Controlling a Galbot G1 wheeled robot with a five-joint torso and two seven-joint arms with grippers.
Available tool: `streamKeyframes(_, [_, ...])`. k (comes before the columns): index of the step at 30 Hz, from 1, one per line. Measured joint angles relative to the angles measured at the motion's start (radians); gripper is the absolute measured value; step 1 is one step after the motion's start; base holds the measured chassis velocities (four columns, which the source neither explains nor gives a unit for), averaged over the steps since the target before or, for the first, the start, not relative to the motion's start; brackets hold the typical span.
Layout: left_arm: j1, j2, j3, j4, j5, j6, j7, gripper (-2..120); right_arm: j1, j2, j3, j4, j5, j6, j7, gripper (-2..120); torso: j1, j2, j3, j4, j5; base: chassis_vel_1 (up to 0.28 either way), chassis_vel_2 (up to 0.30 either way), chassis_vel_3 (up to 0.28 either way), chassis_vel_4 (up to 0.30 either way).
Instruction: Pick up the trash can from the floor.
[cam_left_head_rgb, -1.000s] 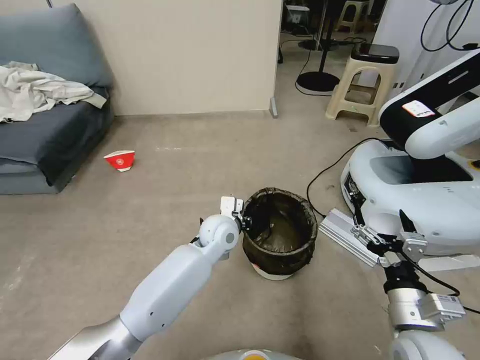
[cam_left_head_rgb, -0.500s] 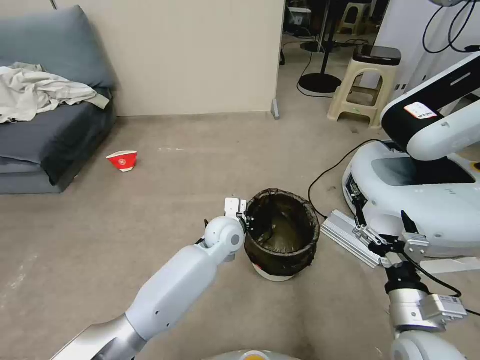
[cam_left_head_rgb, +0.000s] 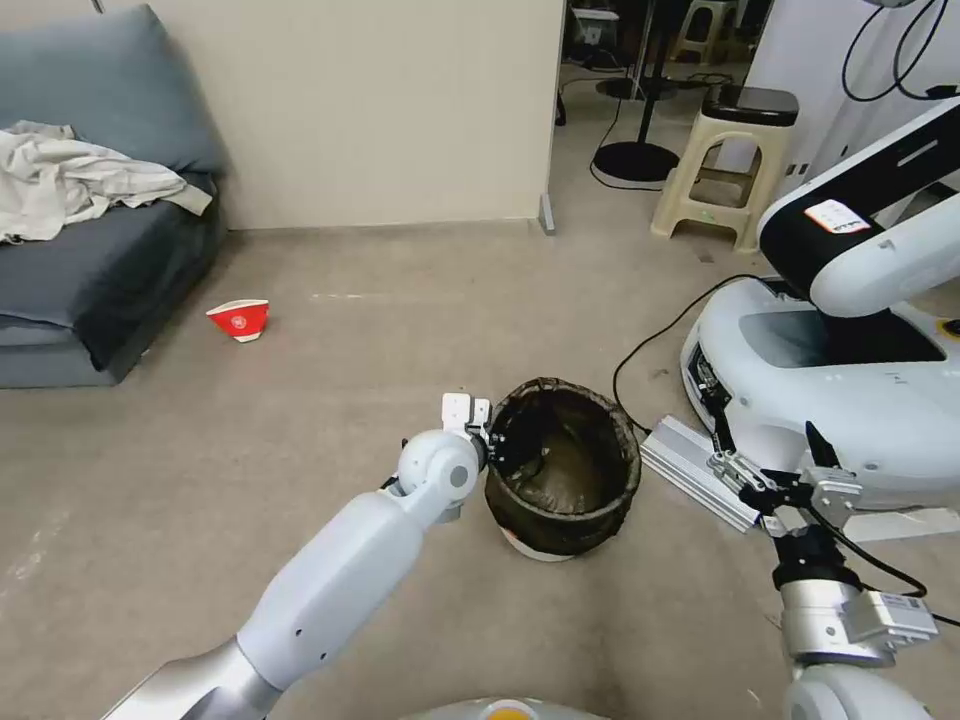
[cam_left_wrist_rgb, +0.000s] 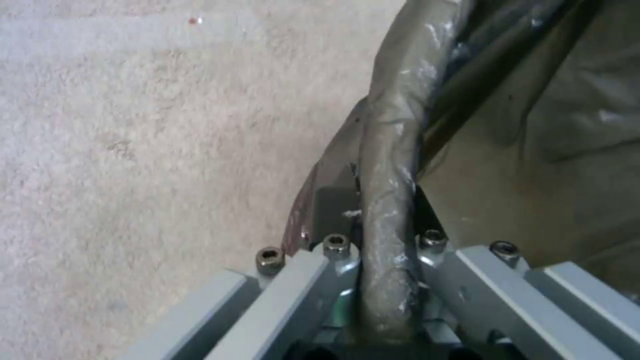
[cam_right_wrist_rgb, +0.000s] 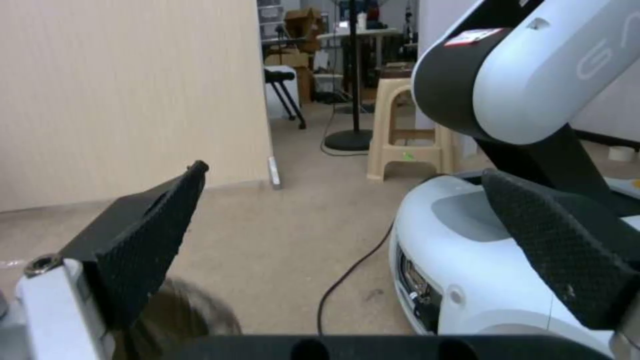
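Beige floor (cam_left_head_rgb: 300, 420) carries the round, bag-lined trash can (cam_left_head_rgb: 562, 466), unmoved since a second ago. Left gripper (cam_left_head_rgb: 490, 440) has just clamped on its crinkly rim; right gripper (cam_left_head_rgb: 775, 468) hangs spread apart

Small round trash can (cam_left_head_rgb: 563, 465), lined with a dark brownish-black plastic bag folded over the rim, white base peeking out below. Upright, open mouth facing up. Resting on smooth beige-grey floor (cam_left_head_rgb: 330, 400), centre of the scene, rim pinched on its left side.
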Motion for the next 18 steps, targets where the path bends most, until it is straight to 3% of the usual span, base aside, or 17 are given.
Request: streamKeyframes(18, [0.003,0.022,-0.077,-0.138,-0.130,0.003,-0.033,0,-0.003,-0.003,0.002,0.003,-0.002,-0.001,0.002,100,0.000,0.000,0.000,0.0002,0.0003,0.000,0.000,0.000,0.000])
